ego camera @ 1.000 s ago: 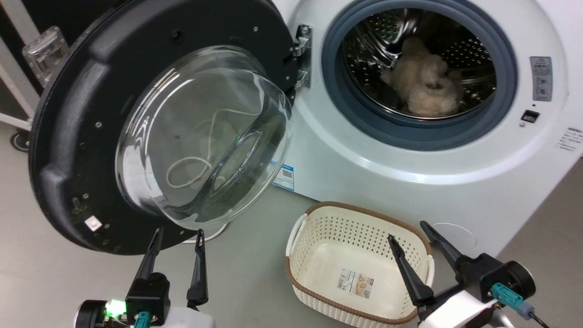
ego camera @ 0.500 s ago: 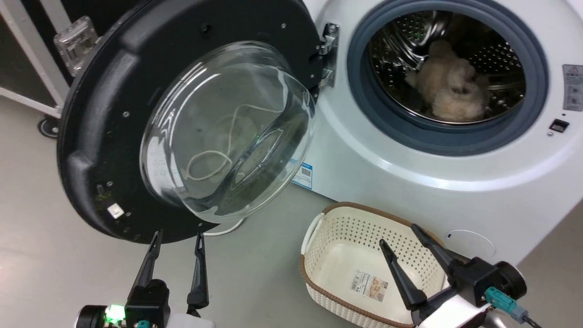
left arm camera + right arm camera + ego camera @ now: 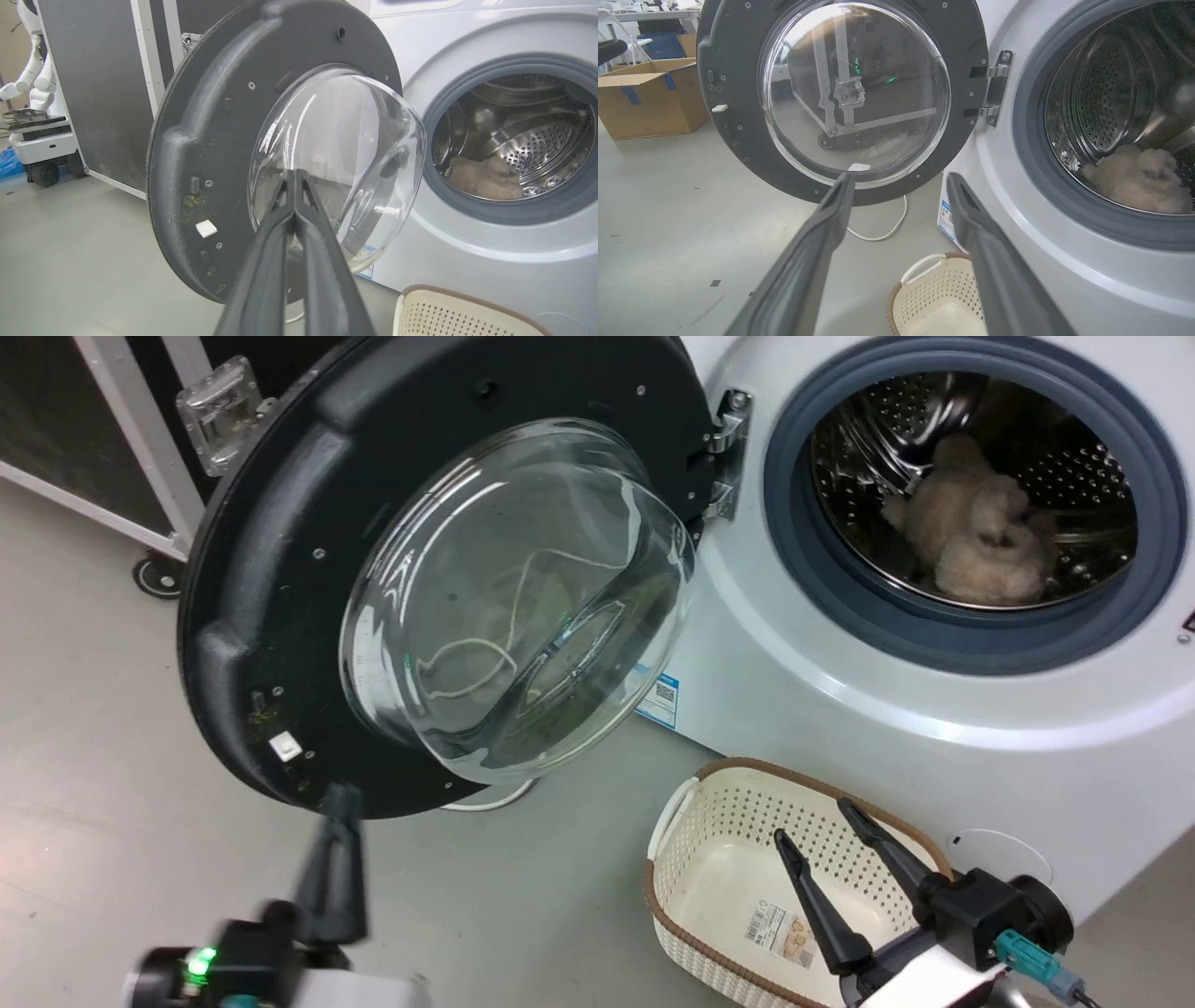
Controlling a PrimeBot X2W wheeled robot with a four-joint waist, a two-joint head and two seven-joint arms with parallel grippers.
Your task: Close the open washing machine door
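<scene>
The washing machine door [image 3: 280,569] stands wide open to the left of the drum, black rim around a bulging clear glass bowl [image 3: 523,597], hung on a metal hinge [image 3: 726,448]. It also shows in the left wrist view [image 3: 205,154] and the right wrist view [image 3: 733,93]. My left gripper [image 3: 338,803] is shut with nothing in it, tips just below the door's lower rim; its fingers [image 3: 294,219] meet in front of the glass. My right gripper [image 3: 810,821] is open over the basket, its fingers [image 3: 836,200] spread apart.
A cream plastic basket [image 3: 691,821] with a brown rim stands on the floor before the white washing machine [image 3: 840,709]. Beige laundry [image 3: 980,541] lies in the drum. A black wheeled case [image 3: 112,429] is behind the door, a cardboard box [image 3: 644,93] farther off, a white cord [image 3: 882,233] on the floor.
My left gripper has shut its fingers. The camera has turned, so the whole picture has slid to the right. The right gripper stays open.
</scene>
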